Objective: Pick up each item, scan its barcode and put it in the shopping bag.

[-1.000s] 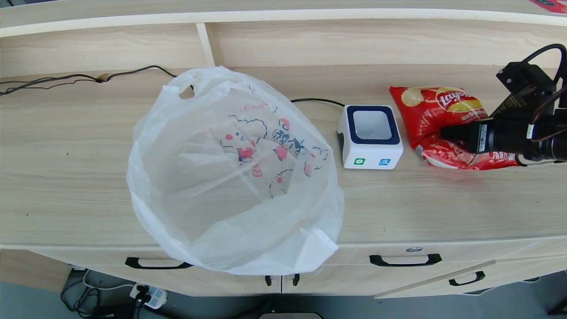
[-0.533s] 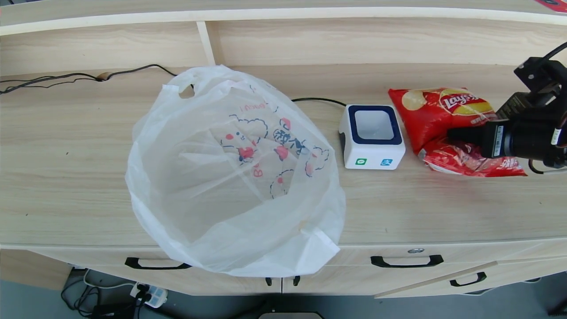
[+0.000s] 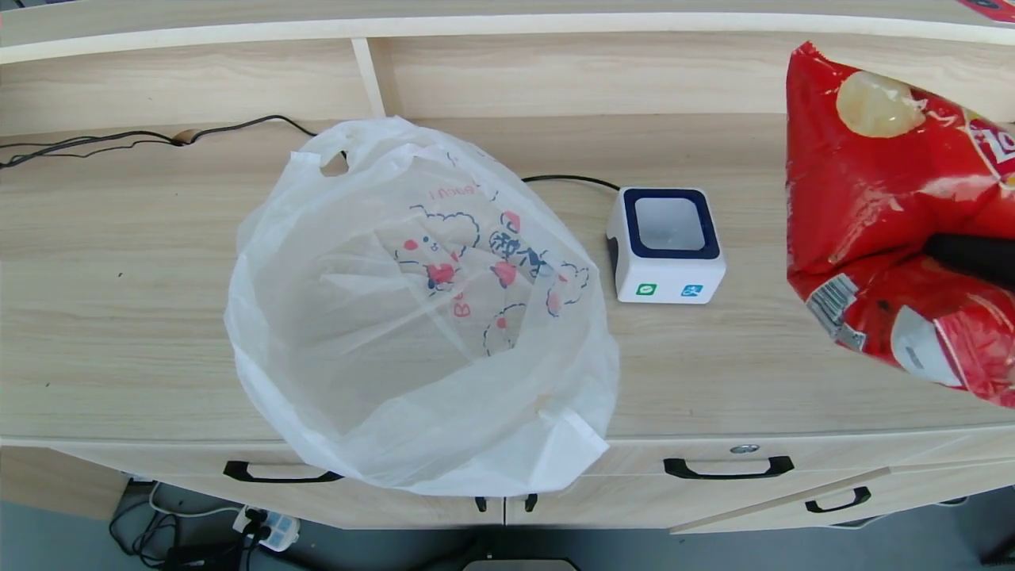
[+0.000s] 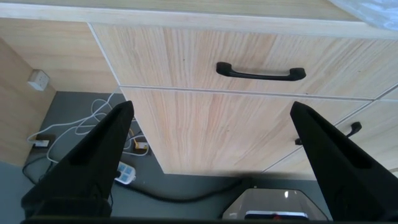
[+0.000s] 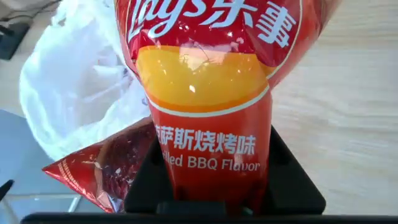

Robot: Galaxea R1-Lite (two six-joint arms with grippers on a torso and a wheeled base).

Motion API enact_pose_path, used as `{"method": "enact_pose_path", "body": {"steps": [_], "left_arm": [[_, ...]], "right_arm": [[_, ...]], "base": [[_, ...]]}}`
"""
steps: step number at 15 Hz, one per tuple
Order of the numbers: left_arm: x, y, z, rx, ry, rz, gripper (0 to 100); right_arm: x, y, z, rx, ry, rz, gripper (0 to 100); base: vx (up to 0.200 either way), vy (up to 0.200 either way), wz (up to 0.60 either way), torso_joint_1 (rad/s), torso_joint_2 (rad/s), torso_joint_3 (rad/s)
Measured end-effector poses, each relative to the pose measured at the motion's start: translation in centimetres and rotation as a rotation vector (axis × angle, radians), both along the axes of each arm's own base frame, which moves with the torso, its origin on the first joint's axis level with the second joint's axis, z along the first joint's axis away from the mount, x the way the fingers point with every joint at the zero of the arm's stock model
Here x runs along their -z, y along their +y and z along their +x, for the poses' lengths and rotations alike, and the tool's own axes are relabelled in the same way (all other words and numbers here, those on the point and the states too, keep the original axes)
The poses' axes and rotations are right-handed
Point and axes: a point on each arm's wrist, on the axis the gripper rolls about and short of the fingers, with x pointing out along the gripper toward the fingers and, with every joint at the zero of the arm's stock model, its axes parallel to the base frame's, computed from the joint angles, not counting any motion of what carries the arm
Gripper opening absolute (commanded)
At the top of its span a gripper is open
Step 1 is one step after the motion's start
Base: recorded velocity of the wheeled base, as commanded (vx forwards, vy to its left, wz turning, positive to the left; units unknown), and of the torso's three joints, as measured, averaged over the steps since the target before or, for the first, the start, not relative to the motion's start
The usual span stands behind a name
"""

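Observation:
A red bag of chips (image 3: pixel 888 214) hangs in the air at the right, well above the counter and close to the head camera, its barcode (image 3: pixel 830 300) showing near its lower edge. My right gripper (image 5: pixel 214 171) is shut on the chips bag (image 5: pixel 208 106), pinching its lower part; one black finger (image 3: pixel 971 258) shows across the bag in the head view. The white scanner (image 3: pixel 666 244) with its dark-rimmed window sits on the counter left of the chips. The white plastic shopping bag (image 3: pixel 420 309) stands open at the counter's middle. My left gripper (image 4: pixel 211 155) is open, down in front of the drawers.
A black cable (image 3: pixel 567 180) runs from the scanner behind the shopping bag, and more cables (image 3: pixel 158 139) lie at the back left. A raised wooden shelf (image 3: pixel 507 32) runs along the back. Drawers with black handles (image 3: pixel 725 466) front the counter.
My right gripper closed on the chips bag and lifted it off the counter, up and toward the camera. The bag now hangs with its barcode facing out.

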Motion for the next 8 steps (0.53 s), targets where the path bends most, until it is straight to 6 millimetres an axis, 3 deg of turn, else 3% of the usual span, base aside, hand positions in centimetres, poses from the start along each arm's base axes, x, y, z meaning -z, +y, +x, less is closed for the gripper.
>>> {"method": "enact_pose_path", "body": {"steps": [4,8], "left_arm": [[0.0,0.0,0.0,0.000,0.000,0.001,100],[0.0,0.0,0.0,0.000,0.000,0.012,100]], "right_arm": [[1.4,-0.1,-5.5,-0.273,0.006,0.126,0],[1.0,0.3,-6.5,-0.417,0.056,0.277,0]], "base": [[0.000,0.000,0.00,0.000,0.00,0.000],[0.000,0.000,0.00,0.000,0.00,0.000]]}}
